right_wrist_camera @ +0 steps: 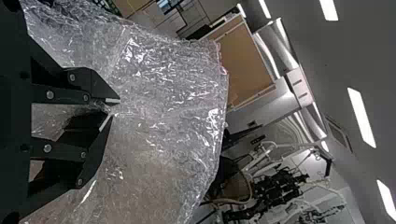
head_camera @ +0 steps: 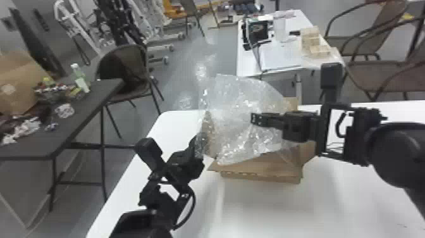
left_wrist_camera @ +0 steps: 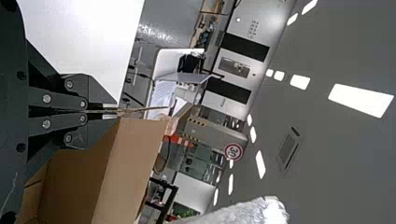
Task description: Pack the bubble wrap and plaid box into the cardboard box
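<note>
Left gripper (left_wrist_camera: pixel 116 110): clamped on a flap of the cardboard box (head_camera: pixel 262 167). Bubble wrap (head_camera: pixel 238 101): spread over the opening, still to be packed. Right gripper (right_wrist_camera: pixel 112 108): pinching it. Plaid box: I cannot tell whether it is packed.

I count two grippers (head_camera: pixel 253 119), one bubble wrap (head_camera: pixel 237 95), one open cardboard box (head_camera: pixel 262 167).

Head view forward-down — wrist views close

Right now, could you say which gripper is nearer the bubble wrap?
Right: the right gripper holds the bubble wrap; the left gripper grips the cardboard box by its edge.
</note>
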Controlling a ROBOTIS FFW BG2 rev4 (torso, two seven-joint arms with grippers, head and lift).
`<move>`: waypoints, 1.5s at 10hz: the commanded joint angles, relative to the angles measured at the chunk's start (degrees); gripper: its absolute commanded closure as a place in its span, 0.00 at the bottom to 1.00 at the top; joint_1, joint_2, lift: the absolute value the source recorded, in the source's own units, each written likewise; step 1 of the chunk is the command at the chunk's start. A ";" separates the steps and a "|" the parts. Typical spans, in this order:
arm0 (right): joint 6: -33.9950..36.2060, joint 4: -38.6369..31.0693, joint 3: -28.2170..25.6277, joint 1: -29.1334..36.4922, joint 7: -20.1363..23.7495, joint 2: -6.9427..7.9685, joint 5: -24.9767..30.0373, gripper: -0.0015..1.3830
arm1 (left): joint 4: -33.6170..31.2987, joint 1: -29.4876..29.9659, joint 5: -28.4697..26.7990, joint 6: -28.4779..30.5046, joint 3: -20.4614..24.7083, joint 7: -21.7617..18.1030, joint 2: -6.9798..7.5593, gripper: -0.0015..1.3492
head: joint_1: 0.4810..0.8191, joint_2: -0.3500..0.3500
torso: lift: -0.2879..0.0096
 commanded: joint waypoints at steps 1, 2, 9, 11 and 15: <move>0.17 2.74 1.07 0.14 0.12 0.05 2.40 0.76 | 0.00 0.09 0.52 -0.28 -0.15 0.18 0.24 0.90 | 0.36 1.00 | 0.43; 3.16 0.72 0.99 0.31 -1.55 0.05 5.21 0.76 | 0.00 0.09 0.87 -0.64 -0.15 0.27 0.42 0.90 | 0.41 1.00 | 0.43; 0.52 -6.49 -3.50 5.41 -4.80 0.05 17.08 0.10 | 0.00 0.61 2.28 -0.99 0.37 0.45 1.03 0.90 | 0.50 0.98 | 0.43; -3.61 -15.37 -8.77 10.51 -4.80 0.05 20.15 0.11 | 0.00 0.70 2.28 -0.72 0.90 0.45 1.29 0.90 | 0.45 0.96 | 0.43; -10.73 -36.29 -19.41 28.53 -4.89 0.05 29.82 0.11 | -0.18 1.67 3.07 -1.43 1.60 0.54 1.56 0.90 | 0.38 0.85 | 0.43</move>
